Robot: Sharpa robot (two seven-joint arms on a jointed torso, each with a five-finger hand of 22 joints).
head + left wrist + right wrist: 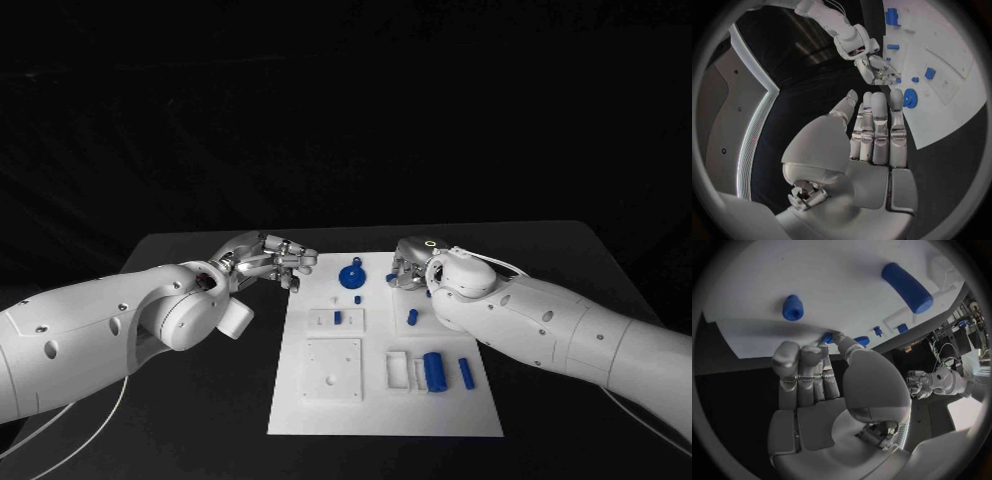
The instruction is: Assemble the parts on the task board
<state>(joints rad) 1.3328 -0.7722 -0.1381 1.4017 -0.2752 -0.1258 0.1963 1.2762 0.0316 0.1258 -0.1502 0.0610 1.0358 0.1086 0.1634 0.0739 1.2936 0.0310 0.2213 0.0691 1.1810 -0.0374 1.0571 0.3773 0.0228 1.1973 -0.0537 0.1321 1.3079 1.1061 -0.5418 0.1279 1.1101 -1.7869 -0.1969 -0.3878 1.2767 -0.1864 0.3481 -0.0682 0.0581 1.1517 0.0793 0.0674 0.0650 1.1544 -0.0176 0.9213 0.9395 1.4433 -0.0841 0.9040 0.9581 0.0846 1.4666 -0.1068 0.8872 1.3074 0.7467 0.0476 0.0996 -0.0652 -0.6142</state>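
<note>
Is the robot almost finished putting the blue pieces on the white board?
Not yet, it seems. On the task board several blue parts look loose: a big cylinder and a slim peg lie flat. The round gear sits near the far edge. The right hand touches a small blue piece at its fingertips there. The left hand holds nothing. Most looks left to do.

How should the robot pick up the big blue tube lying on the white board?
Probably across its round middle, from above. The big blue cylinder lies flat on the task board, long sides bare, with a slimmer blue piece beside it. The right hand is nearer; fingers would straddle its width, since the ends offer less to hold.
</note>
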